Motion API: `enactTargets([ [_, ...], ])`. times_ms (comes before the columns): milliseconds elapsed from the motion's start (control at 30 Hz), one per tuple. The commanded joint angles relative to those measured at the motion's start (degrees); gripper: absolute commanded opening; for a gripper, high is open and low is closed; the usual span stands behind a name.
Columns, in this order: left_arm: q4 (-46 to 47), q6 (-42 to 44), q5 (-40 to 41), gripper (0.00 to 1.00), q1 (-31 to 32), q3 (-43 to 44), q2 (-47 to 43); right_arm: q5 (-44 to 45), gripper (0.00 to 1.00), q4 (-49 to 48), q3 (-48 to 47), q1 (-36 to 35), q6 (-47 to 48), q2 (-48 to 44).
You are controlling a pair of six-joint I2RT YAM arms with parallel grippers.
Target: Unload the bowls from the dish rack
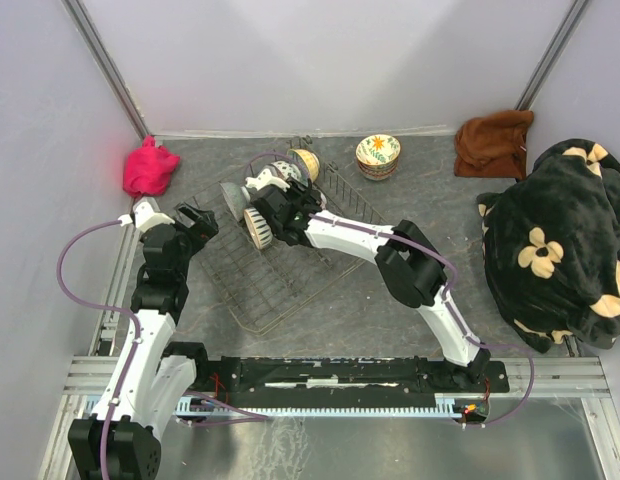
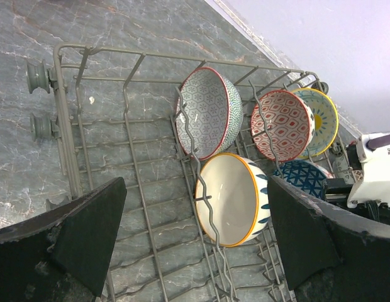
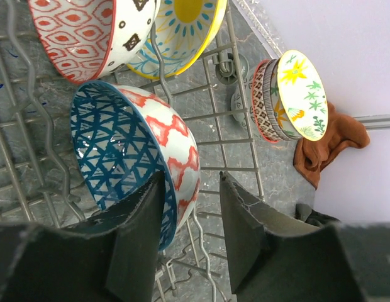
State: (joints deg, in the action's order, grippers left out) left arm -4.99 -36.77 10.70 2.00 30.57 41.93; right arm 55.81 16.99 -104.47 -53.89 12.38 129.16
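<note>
The left claw (image 2: pixel 196 189), its matt black fingers (image 2: pixel 82 236) spread wide, is hovering over the dark wire dish rack (image 1: pixel 252 290) and gripping nothing. The right claw (image 3: pixel 190 189) is straddling the wall of the glossy blue-lattice bowl (image 3: pixel 113 148). One finger is sitting inside and one outside with a gap showing, so the claw is partly open. That bowl is standing on edge among wavy tines in the rack, as are the orange-rimmed bowl (image 2: pixel 229 198), red-rimmed bowl (image 2: pixel 207 113), red-diamond bowl (image 2: pixel 283 124) and yellow-rimmed bowl (image 2: pixel 322 119). Beyond the rack, a stack of bowls (image 1: pixel 378 156) with flower-painted insides is sitting on the grey marbled worktop (image 1: pixel 350 320). A pink cloth (image 1: pixel 150 168), brown cloth (image 1: pixel 495 143) and black flowered blanket (image 1: pixel 560 245) are lying at its edges.
</note>
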Motion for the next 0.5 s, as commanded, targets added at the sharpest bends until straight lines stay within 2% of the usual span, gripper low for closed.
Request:
enactTargets([
  [0, 0.4, -1.0, 1.4, 0.99, 0.1, 1.4, -0.9, 4.5, 0.47, -5.3, -1.5, -0.4, 2.5, 0.7],
  [467, 0.6, -1.0, 1.6, 0.99, 0.1, 1.2, -0.8, 7.8, 0.24, -9.5, -0.9, -0.4, 4.8, 3.1],
])
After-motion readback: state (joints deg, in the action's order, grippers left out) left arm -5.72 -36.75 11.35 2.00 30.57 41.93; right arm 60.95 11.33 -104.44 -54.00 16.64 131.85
